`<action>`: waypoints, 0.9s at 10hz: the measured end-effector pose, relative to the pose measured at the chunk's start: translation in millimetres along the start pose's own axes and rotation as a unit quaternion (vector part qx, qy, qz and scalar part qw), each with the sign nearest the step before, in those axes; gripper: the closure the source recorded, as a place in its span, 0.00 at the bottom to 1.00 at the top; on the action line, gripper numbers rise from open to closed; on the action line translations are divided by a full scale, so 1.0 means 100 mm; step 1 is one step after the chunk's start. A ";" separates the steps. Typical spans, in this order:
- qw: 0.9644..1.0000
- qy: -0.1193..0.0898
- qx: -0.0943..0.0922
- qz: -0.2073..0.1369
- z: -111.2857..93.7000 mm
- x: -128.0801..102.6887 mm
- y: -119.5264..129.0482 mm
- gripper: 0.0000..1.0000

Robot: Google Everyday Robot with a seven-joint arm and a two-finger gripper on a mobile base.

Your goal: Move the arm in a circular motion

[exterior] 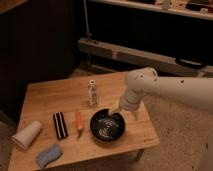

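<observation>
The cream-white arm (170, 90) reaches in from the right edge and bends at a rounded joint (139, 82) over the table's right side. From there a thick segment drops to a small pale yellowish tip, the gripper (115, 108), which hangs just above the far right rim of a black bowl (106, 126).
On the wooden table (60, 95) stand a small clear bottle (92, 93), a black striped block (60, 125), an orange carrot-like piece (79, 121), a white cup on its side (27, 134) and a blue-grey sponge (48, 155). Dark shelving and a metal rail run behind.
</observation>
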 end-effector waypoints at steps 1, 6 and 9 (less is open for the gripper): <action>1.000 0.000 0.000 0.000 0.00 0.00 0.00 0.20; 1.000 -0.011 0.005 -0.020 -0.08 0.07 0.11 0.20; 0.996 -0.019 0.011 -0.088 -0.18 0.45 0.74 0.20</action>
